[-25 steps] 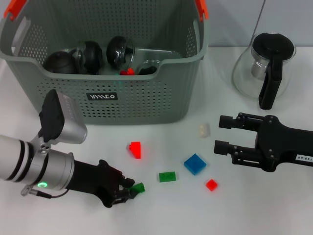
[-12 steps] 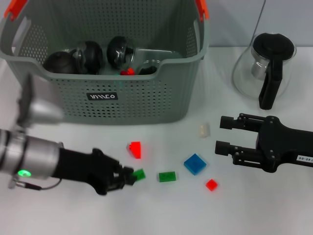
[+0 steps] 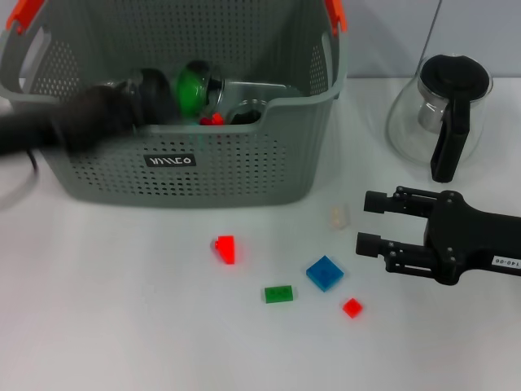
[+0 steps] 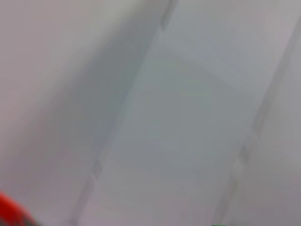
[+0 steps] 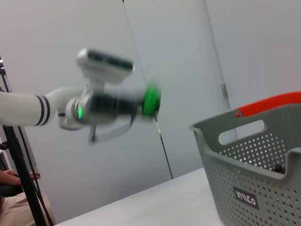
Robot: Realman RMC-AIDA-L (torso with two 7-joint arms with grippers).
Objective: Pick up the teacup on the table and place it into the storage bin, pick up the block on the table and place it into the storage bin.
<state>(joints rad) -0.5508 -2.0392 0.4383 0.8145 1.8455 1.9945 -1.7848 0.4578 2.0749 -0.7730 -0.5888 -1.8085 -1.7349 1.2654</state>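
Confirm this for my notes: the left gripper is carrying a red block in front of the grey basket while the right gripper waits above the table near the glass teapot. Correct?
Not quite. The block the left gripper carries in front of the grey basket is green, not red; the head view and the right wrist view both show it. The rest holds: the right gripper waits above the table near the glass teapot.
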